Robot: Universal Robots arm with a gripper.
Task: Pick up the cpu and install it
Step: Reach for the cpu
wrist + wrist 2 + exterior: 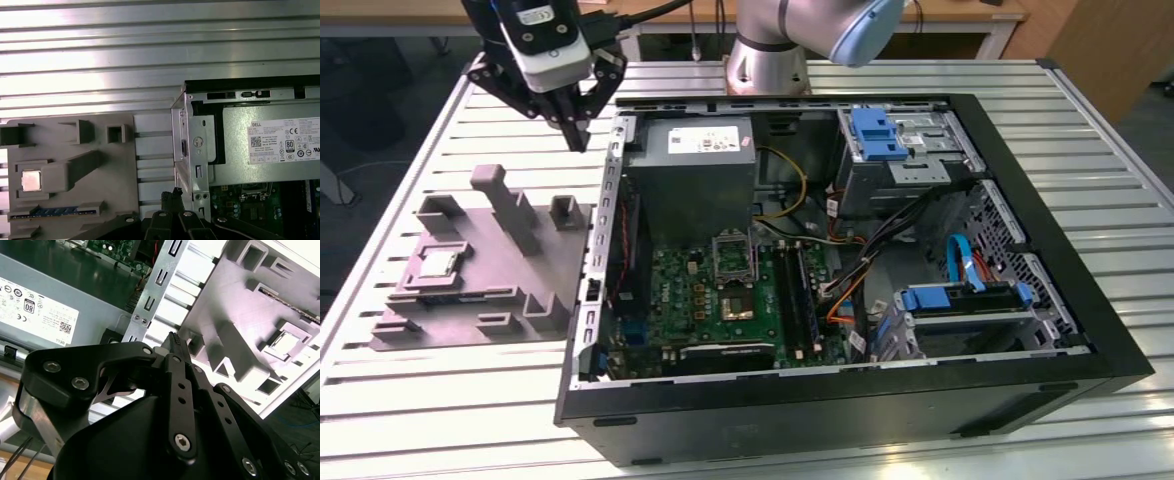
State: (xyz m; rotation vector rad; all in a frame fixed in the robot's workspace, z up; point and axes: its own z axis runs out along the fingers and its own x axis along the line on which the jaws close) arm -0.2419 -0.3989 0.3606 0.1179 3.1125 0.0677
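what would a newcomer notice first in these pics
The open black computer case dominates the exterior view, with its green motherboard exposed. On the exterior view's left, a grey moulded fixture lies on the slatted table, and the small silvery cpu sits in one of its recesses. The gripper hangs over the gap between fixture and case, holding nothing.

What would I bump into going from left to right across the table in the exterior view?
grey tray holding the cpu → metal-framed socket on the green board → blue drive bracket
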